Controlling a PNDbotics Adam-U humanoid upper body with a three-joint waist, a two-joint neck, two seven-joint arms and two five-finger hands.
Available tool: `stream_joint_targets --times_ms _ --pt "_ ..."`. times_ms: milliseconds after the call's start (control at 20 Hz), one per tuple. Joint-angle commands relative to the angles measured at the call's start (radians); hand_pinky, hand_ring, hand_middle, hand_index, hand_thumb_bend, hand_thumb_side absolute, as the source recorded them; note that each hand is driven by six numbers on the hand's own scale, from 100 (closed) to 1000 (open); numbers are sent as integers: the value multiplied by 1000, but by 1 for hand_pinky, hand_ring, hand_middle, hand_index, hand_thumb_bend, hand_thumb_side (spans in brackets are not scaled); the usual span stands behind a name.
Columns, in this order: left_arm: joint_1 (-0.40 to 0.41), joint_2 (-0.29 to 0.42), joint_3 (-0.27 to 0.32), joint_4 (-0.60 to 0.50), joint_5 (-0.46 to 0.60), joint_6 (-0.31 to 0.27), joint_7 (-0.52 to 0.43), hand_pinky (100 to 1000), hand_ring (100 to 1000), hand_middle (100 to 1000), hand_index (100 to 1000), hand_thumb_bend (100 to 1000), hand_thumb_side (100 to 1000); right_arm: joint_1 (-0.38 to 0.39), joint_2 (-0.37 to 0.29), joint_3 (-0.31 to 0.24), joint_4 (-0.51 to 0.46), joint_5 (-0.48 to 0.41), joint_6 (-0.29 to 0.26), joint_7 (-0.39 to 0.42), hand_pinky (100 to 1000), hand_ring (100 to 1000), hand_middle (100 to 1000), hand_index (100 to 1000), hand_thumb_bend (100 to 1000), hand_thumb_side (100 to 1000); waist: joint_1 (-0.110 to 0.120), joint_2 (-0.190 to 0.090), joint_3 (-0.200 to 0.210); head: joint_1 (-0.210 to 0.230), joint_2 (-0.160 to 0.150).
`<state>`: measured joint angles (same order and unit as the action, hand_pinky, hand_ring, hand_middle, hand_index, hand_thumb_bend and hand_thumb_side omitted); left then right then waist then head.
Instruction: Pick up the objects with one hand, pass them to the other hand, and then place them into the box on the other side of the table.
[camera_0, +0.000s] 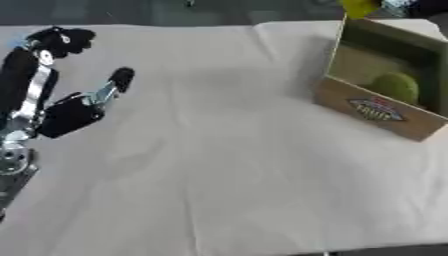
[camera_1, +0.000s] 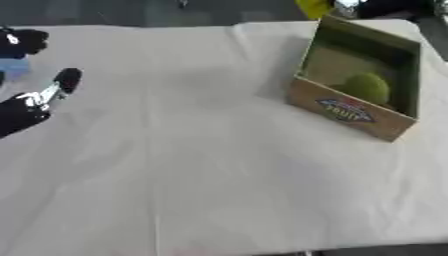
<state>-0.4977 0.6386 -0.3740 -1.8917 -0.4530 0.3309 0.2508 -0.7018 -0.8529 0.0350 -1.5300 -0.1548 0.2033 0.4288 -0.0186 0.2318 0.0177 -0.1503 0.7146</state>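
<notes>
A cardboard box (camera_0: 372, 110) with a fruit label stands tilted on the right side of the table, its open side towards me. Inside lies a round green fruit (camera_1: 366, 87). At the top edge, just above the box's far corner, a yellow object (camera_0: 359, 7) shows, cut off by the frame. Right beside it are the black and silver parts of my right hand (camera_1: 354, 5), mostly out of view. My left hand (camera_0: 70, 115) hovers at the far left, open, fingers (camera_0: 61, 40) pointing right and thumb (camera_0: 121, 77) stretched out, holding nothing. A small light-blue patch (camera_1: 13, 65) shows by it.
A white cloth (camera_0: 219, 165) with soft creases covers the table. Its front edge (camera_0: 350, 249) runs along the bottom and its far edge near the top. The dark floor lies beyond.
</notes>
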Motion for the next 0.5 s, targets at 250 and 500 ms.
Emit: stream_joint_targets --times_ms 250,500 --pt "19 63 46 -52 35 19 32 752 717 665 807 494 798 50 -59 -65 43 10 -8 -41 889 641 614 565 100 158 15 -15 -1 -47 -26" --pt "35 82 72 -79 48 28 52 753 718 665 803 482 796 69 -52 -82 129 49 -20 -38 893 646 617 571 100 206 17 -15 1 -55 -31"
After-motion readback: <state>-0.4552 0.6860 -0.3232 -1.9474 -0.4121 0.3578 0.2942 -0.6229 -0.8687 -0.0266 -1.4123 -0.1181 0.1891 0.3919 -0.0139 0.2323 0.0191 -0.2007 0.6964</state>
